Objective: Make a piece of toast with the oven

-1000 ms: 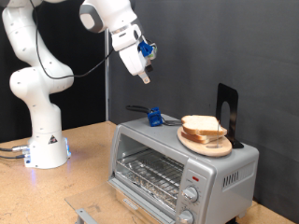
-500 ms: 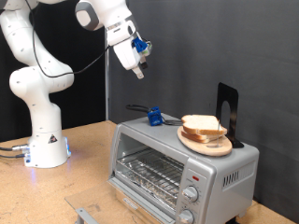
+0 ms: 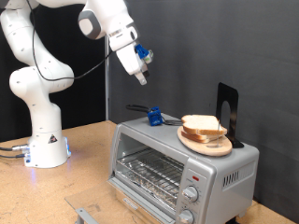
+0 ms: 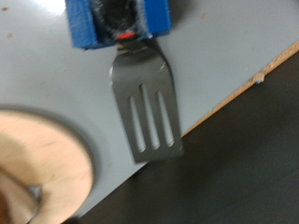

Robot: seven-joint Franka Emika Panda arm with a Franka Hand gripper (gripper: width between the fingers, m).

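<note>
Pincer (image 3: 143,76) nearly still, high above oven (image 3: 182,166), spatula (image 4: 146,110) below

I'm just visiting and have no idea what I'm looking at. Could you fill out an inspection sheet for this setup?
Surface: wooden table under the oven.
Job's things: oven, door open, rack empty; bread slices on a wooden plate on top.
Clutter: blue-handled spatula on the oven; black stand behind the plate.
Claw: claw raised above the oven, holding nothing visible.
Cables: bundle at the robot's base.
Surroundings: black backdrop.
</note>
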